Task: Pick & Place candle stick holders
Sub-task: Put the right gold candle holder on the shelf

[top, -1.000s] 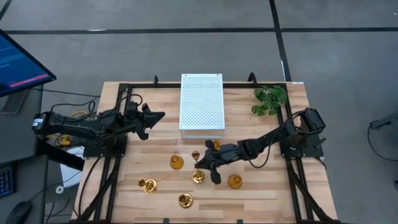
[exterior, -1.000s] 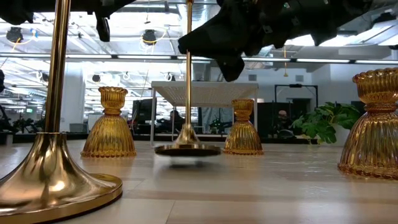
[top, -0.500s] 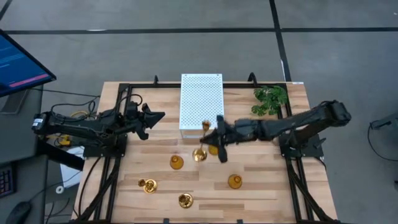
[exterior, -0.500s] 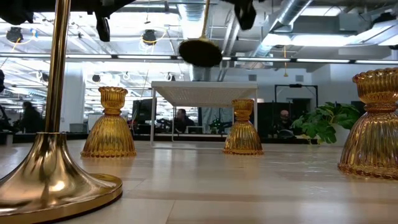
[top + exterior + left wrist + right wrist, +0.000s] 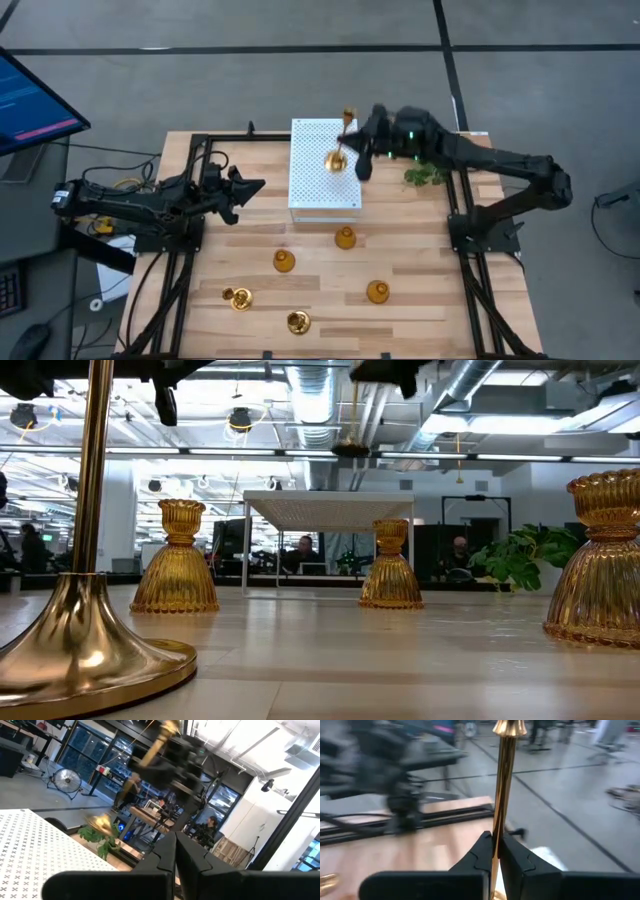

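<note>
Gripping the tall-stemmed candle holder [image 5: 340, 150], the right claw [image 5: 356, 150] hovers over the white box [image 5: 324, 190].

Six gold candle stick holders [image 5: 284, 262], one white box [image 5: 324, 185], one plant [image 5: 428, 175]

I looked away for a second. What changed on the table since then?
The right hand, clamped on the tall thin-stemmed gold candle holder, lifted it off the wooden table and carried it above the white perforated box. The left hand and the other holders stayed put.
</note>
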